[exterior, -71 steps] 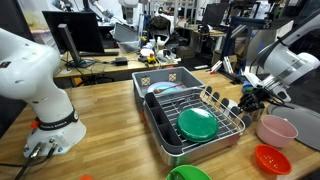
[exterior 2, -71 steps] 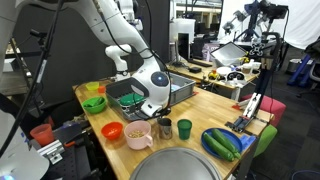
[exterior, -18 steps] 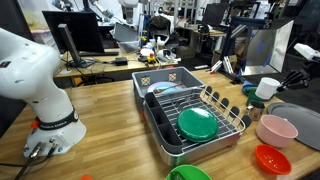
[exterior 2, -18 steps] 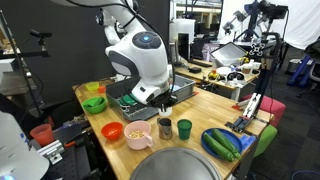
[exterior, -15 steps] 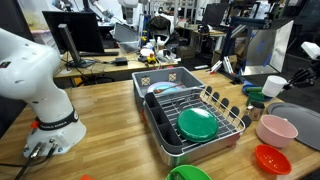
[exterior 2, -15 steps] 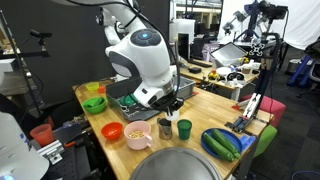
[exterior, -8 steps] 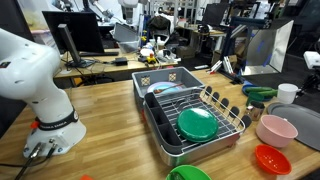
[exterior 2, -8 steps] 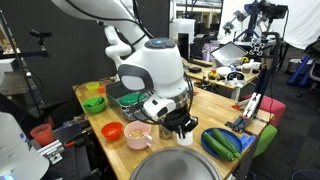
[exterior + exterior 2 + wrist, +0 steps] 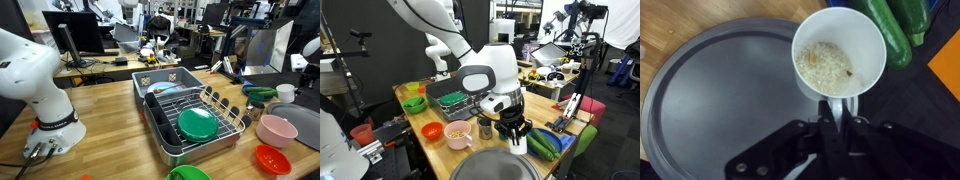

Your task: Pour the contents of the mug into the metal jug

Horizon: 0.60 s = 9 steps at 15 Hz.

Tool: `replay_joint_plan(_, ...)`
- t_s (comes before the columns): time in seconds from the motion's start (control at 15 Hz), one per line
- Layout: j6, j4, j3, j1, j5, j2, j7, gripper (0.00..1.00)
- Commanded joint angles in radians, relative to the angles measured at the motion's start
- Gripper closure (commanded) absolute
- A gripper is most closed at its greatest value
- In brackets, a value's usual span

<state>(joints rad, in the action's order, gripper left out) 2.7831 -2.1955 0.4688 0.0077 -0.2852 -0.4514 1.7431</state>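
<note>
The mug (image 9: 866, 44) hangs in my gripper (image 9: 838, 106), its fingers clenched on its handle, opening facing the wrist camera. Pale, rice-like grains (image 9: 825, 62) cover its bottom. It sits over the edge of a broad grey metal disc (image 9: 720, 100), with cucumbers (image 9: 892, 24) just beyond. In an exterior view, the pink bowl (image 9: 458, 134) and a small metal cup (image 9: 483, 126) stand nearby.

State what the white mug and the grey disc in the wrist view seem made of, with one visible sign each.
The white mug looks like glazed ceramic, possibly plastic: smooth, evenly white wall. The grey disc looks like brushed metal: dull sheen, raised rim.
</note>
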Motion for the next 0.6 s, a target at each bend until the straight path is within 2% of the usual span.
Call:
replay_joint_plan(0.0, 0.005, 0.000, -0.030, -0.037, 0.036, 0.005, 0.023, 0.91)
replay_joint_plan(0.4, 0.003, 0.000, -0.029, -0.037, 0.036, 0.005, 0.023, 0.91)
replay_joint_plan(0.47, 0.010, -0.002, -0.016, -0.024, 0.052, 0.004, 0.030, 0.98)
replay_joint_plan(0.53, 0.013, -0.002, 0.016, 0.008, 0.097, -0.001, 0.053, 0.98)
